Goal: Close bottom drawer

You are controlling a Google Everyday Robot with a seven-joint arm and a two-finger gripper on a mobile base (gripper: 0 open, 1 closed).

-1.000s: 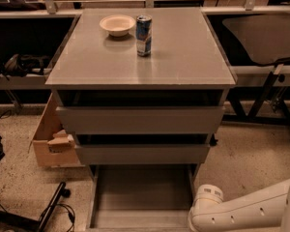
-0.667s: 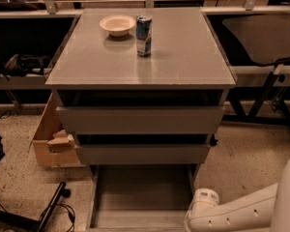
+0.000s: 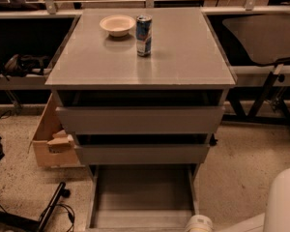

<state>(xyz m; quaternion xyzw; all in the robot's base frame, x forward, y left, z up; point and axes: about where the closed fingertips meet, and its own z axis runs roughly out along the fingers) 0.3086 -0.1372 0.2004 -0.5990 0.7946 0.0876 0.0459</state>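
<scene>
1. Pulled far out toward the camera at the foot of the table (image 3: pixel 183 57): the bottom drawer (image 3: pixel 142 197), shallow grey interior laid open. No sign of it having slid in over the last second.
2. Stacked above it, the middle drawer front (image 3: pixel 141 153) and the top drawer front (image 3: pixel 140 120), each with a dark gap over it. Same as a moment ago.
3. Changed since a second ago: only the white arm (image 3: pixel 199 223). Has sunk lower and drifted a little left. Now shows as a rounded joint at the bottom edge, just beside the open drawer's right front corner.
4. No pincer in view; probably below the bottom edge, near the drawer's front. Cannot tell whether spread or pressed together.
5. Meaning for the task, as a judgement: looks like an approach toward the drawer's front edge, with the closing push not yet started. Whole travel inward left to do.
6. Untouched on the table top: a bowl (image 3: pixel 117 25) and a can (image 3: pixel 143 29), near each other toward the back. Worth a smooth push so the can stays upright.
</scene>
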